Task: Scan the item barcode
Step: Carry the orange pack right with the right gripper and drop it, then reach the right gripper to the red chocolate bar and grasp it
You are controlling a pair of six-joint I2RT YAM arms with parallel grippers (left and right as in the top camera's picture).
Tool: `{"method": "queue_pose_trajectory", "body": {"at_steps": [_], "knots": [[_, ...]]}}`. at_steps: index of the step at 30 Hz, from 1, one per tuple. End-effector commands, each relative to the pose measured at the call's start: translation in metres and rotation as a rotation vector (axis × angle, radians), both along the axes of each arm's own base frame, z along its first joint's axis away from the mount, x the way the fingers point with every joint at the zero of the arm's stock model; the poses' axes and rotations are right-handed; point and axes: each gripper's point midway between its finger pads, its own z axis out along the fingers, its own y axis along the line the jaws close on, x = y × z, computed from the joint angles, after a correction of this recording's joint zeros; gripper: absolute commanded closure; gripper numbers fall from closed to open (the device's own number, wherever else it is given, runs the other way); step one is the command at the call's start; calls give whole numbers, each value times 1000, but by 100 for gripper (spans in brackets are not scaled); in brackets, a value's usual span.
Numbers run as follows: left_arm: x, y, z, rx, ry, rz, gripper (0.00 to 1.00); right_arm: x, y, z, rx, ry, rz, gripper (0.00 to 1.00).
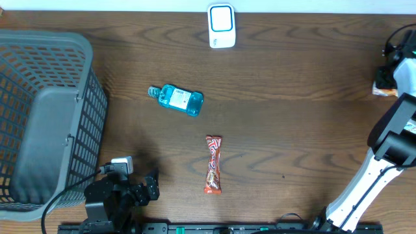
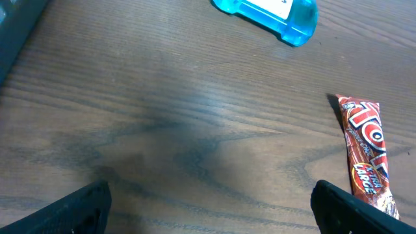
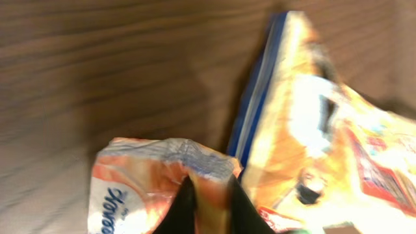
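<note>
Two arms stand at the brown wooden desk (image 1: 292, 117): the left arm (image 1: 110, 195) at the near-left corner, and the right arm (image 1: 390, 149) reaching up along the right edge. One white scanner (image 1: 221, 26) with a blue face sits at the far edge of the desk, near its middle. One grey mesh basket (image 1: 39, 45) fills the left side. One blue bottle (image 1: 181, 100) lies on its side around the middle of the desk. One red chocolate bar (image 1: 213, 164) lies nearer the front, apart from the bottle.

Two snack packets show in the right wrist view, overlapping there: an orange-and-white packet (image 3: 130, 188) and a yellow packet (image 3: 312, 130) with a blue edge. From overhead only a patch of orange shows at the far right edge of the desk, well apart from the scanner, and which of the two packets it is cannot be told.

The right jaws are drawn close together, pinching the crimped end of the orange-and-white packet between two dark fingers (image 3: 179, 211). The left jaws are spread wide over bare wood and grip nothing. Their two fingers (image 2: 78, 211) show at the bottom corners of the left wrist view, with the chocolate bar just beside the right-hand one and the bottle farther off at the top.
</note>
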Motion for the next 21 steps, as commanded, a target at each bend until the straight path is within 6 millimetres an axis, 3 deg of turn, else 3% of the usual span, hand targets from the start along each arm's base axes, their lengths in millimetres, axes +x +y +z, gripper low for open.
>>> {"method": "queue_pose_trajectory", "body": {"at_steps": [1,3,6,8,11,14,17,21], "knots": [[-1,0,0,6,1,-5,2,2,-5,46,-82,-72,-64,43],[-1,0,0,6,1,-5,2,9,4,72,-63,-165,-93,1],[-1,0,0,6,1,-5,2,32,41,116,48,-324,-12,1],[-1,0,0,6,1,-5,2,47,85,149,192,-444,74,1],[-1,0,0,6,1,-5,2,55,173,198,509,-583,230,1],[-1,0,0,6,1,-5,2,48,265,239,829,-632,435,1],[-1,0,0,6,1,-5,2,34,348,256,1069,-586,624,1],[-1,0,0,6,1,-5,2,15,447,232,1110,-435,876,1]]}}
